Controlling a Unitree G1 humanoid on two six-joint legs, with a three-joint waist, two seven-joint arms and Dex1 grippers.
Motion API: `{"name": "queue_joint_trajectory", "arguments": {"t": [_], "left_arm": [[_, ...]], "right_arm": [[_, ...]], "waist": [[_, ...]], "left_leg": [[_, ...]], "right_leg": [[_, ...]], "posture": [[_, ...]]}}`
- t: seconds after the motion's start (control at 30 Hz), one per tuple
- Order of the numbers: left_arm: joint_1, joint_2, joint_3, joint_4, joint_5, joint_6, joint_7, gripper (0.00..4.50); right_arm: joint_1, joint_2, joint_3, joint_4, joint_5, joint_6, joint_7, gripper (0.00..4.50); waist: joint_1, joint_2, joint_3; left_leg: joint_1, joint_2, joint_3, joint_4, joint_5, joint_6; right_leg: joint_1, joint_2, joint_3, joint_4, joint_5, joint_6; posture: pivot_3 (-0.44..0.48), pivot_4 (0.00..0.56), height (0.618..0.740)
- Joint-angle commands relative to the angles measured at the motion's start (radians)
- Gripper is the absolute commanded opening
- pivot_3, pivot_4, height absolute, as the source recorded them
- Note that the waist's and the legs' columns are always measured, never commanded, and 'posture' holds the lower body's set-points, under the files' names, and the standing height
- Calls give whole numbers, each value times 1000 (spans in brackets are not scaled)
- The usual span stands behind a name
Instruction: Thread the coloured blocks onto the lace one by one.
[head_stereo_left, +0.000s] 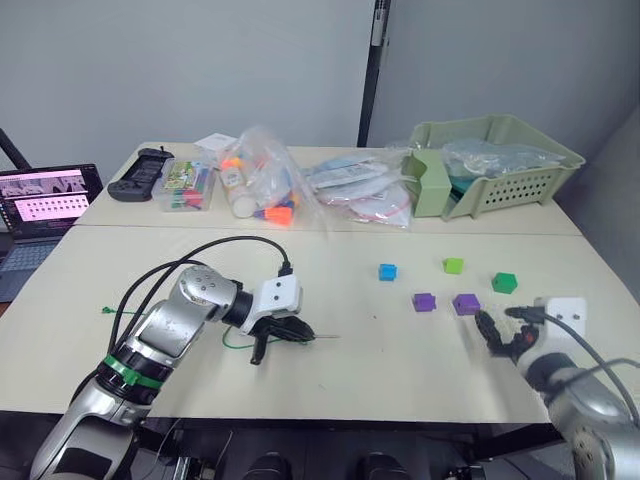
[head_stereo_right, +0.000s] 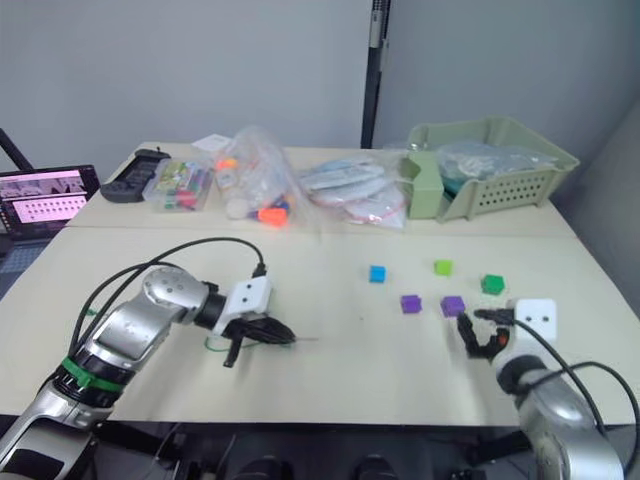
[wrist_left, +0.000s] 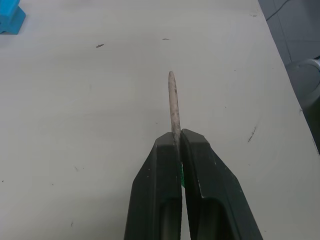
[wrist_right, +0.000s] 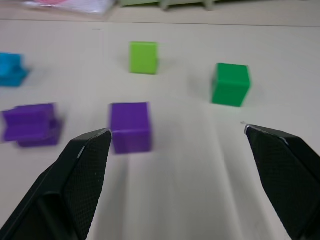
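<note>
— On the desk (head_stereo_left: 400, 370), where's the lace?

— Over toward the robot's left. The left end effector (head_stereo_left: 300, 331) has its two black fingers (wrist_left: 210, 190) pressed together on the lace (head_stereo_left: 238, 345), right where the green cord meets the stiff pale tip (wrist_left: 173, 102). The tip sticks out past the fingertips, pointing toward the blocks, low over the desk. A loop of green cord lies on the desk beneath the end effector.

— And the blocks?

— All five sit loose on the desk, to the robot's right of the lace and well apart from it. The blue block (head_stereo_left: 387, 271) is nearest the lace. Further right are the light green block (head_stereo_left: 454, 265) and the darker green block (head_stereo_left: 504, 283). In front of them, closer to the robot, are the two purple blocks (head_stereo_left: 424, 301) (head_stereo_left: 465, 304), side by side with a gap between.

— What's the right arm doing?

— The right end effector (head_stereo_left: 499, 335) sits low just on the near side of the right-hand purple block, fingers (wrist_right: 82, 170) spread wide apart and holding nothing. From its wrist camera that purple block is just beyond the gap.

— Anything else around?

— A pale green basket (head_stereo_left: 500, 165) and bags of toys (head_stereo_left: 262, 185) at the far edge, and a laptop (head_stereo_left: 42, 205) off to the left.
</note>
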Motion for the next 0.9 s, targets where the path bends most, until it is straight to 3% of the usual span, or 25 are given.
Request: {"name": "queue_joint_trajectory", "arguments": {"t": [0.03, 0.67, 0.77, 0.9], "left_arm": [[6, 0, 19, -44, -28, 10, 9, 43], [24, 10, 22, -84, -43, 36, 44, 43], [23, 17, 23, -86, -46, 42, 46, 0], [21, 23, 24, -82, -49, 41, 48, 0]], "right_arm": [[-69, -9, -33, 62, -17, -5, -24, 4500], [-408, -19, 1, 573, -135, -191, -22, 4500], [-411, -15, 7, 596, -138, -215, -12, 3743], [-405, -7, 11, 591, -138, -227, -6, 2332]], "waist": [[1, 0, 0], [-3, 0, 0], [-5, 0, 0], [-7, 0, 0]], "left_leg": [[0, 0, 0, 0, 0, 0], [0, 0, 0, -1, 0, 0], [0, -1, 0, -1, 0, 0], [0, 0, 0, -1, 0, 0]], "right_leg": [[0, 0, 0, 0, 0, 0], [0, 0, 0, 0, 0, 0], [0, 0, 0, 1, 0, 0], [0, 0, 0, 1, 0, 0]], "posture": [[0, 150, 740], [0, 150, 740], [0, 150, 740], [0, 150, 740]]}}
